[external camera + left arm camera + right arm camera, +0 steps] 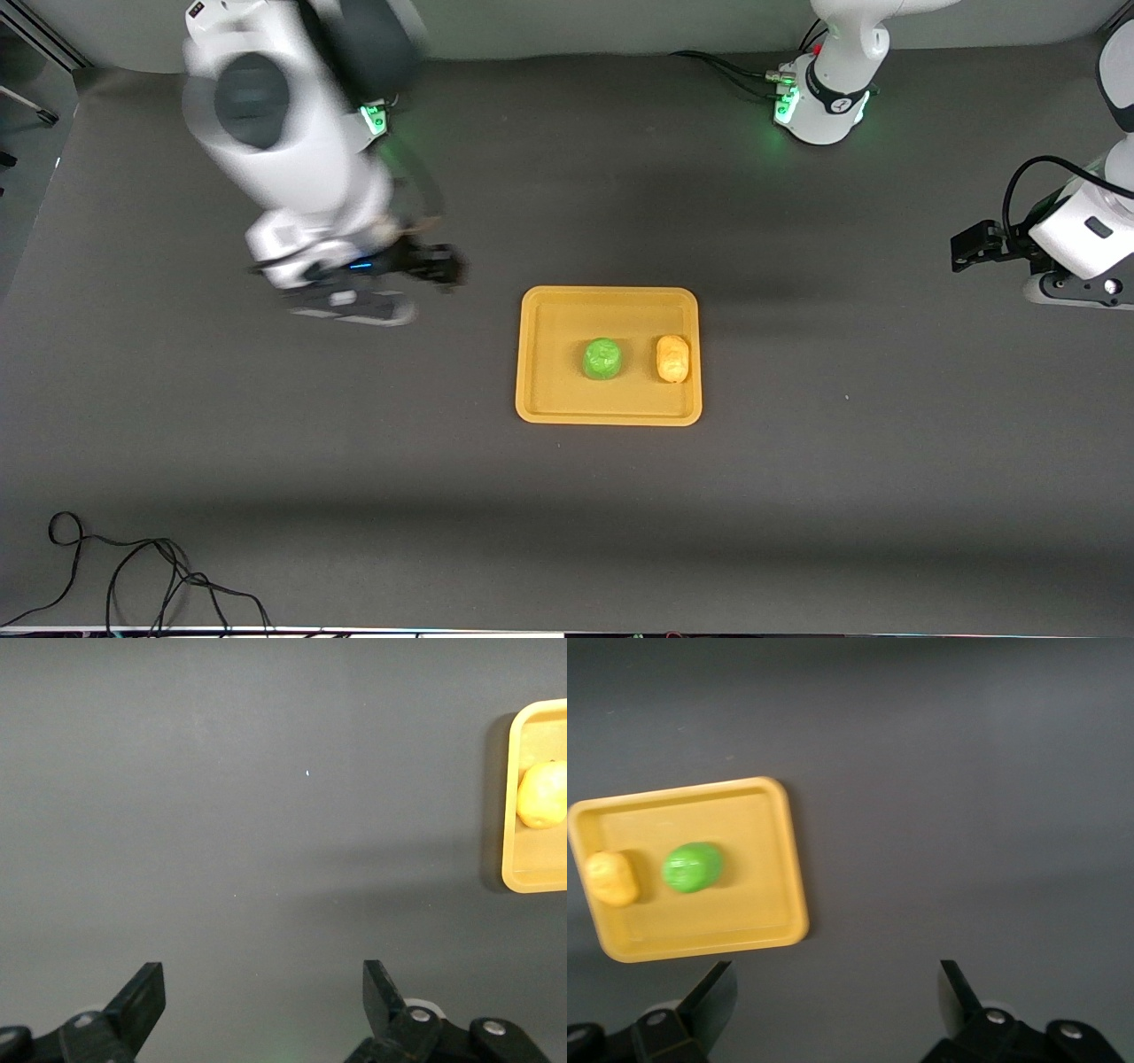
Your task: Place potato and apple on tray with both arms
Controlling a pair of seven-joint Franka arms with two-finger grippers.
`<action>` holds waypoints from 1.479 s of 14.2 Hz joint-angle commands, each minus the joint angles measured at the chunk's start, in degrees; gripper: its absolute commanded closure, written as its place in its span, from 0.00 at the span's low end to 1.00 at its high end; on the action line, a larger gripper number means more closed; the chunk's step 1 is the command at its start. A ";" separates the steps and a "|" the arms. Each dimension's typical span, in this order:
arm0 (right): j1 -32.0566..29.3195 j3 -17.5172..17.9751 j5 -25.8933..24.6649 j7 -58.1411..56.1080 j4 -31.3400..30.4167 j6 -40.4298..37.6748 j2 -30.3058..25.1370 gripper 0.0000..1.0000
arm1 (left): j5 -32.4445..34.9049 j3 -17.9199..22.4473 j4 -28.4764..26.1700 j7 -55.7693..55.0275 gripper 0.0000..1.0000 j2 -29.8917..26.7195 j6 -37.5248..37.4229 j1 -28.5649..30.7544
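A loose cable [133,576] is lying on the dark mat [354,478] at the edge nearest the front camera, toward the right arm's end. Farther in, the tray [608,413] is sitting mid-table, carrying the apple [602,359] and, beside it toward the left arm's end, the potato [672,358], the two close but apart. Both goals look met, so the step in hand seems to be clearing away: each arm would do best lifting high and swinging wide of the tray, so nothing nudges the rim or rolls the fruit. The right gripper [447,264] is hanging over bare mat beside the tray, toward the right arm's end, fingers spread and holding nothing. The left gripper [967,250] is waiting over the mat at the left arm's end, well apart from the tray, fingers also spread and empty. Farthest off, the green-lit bases are standing along the mat's edge under a pale wall [576,27].
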 commanded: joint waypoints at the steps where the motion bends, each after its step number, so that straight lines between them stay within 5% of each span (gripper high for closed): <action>1: -11.81 6.13 -2.50 -9.78 -9.94 0.95 -9.15 0.00 | -0.23 0.01 -0.48 0.88 0.00 -0.63 1.09 0.23; 6: -36.16 18.44 -4.54 -25.52 -12.85 0.78 -13.47 0.00 | -0.40 0.10 -0.75 0.09 0.00 -0.90 1.09 0.31; 8: -41.46 19.61 -4.54 -30.10 -12.77 0.42 -13.83 0.00 | -0.40 0.19 -0.83 0.09 0.00 -0.81 1.09 0.32; 21: -41.74 18.73 -6.21 -30.64 -11.80 -0.80 -13.56 0.00 | -0.23 -0.16 -0.75 0.27 0.00 -1.43 -1.02 -0.21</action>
